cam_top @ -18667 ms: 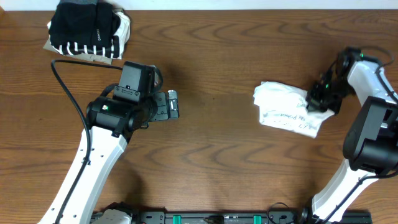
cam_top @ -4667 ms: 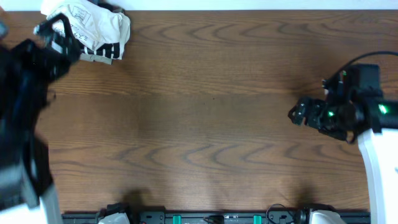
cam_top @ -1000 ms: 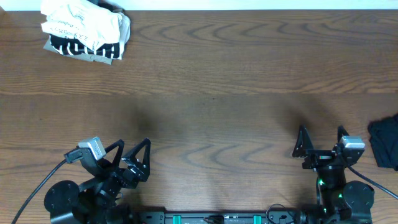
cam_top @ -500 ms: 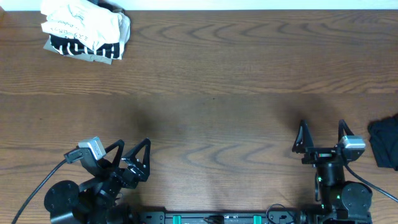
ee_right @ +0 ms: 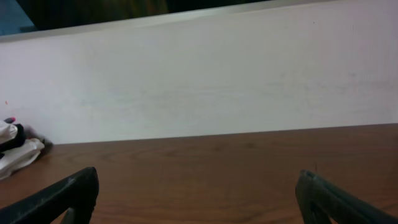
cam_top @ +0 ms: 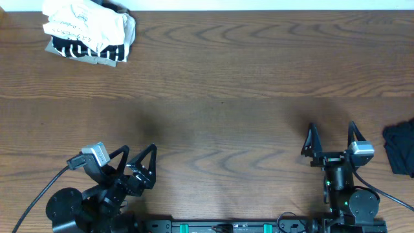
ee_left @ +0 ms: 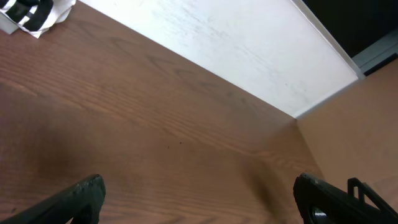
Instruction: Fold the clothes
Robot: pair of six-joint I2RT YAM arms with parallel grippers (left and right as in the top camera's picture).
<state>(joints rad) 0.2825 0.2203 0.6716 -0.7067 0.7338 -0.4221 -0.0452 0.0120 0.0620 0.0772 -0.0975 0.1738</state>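
A stack of folded clothes (cam_top: 89,35) lies at the table's far left corner, a white T-shirt (cam_top: 81,24) with small dark lettering on top of a black-and-white striped piece (cam_top: 97,50). Its edge shows in the left wrist view (ee_left: 31,14) and in the right wrist view (ee_right: 17,152). A dark garment (cam_top: 400,149) lies at the right edge. My left gripper (cam_top: 136,161) stands open at the near left, nothing between its fingers. My right gripper (cam_top: 331,136) stands open at the near right, just left of the dark garment, holding nothing.
A wooden table (cam_top: 220,97) stretches between the stack and both arms. A white wall (ee_right: 205,81) runs behind the far edge. The arm bases sit along the near edge (cam_top: 226,226).
The right gripper has edged slightly away from the near edge over the last second. The left arm has stayed still. Long before, the white T-shirt went from the right side onto the stack.
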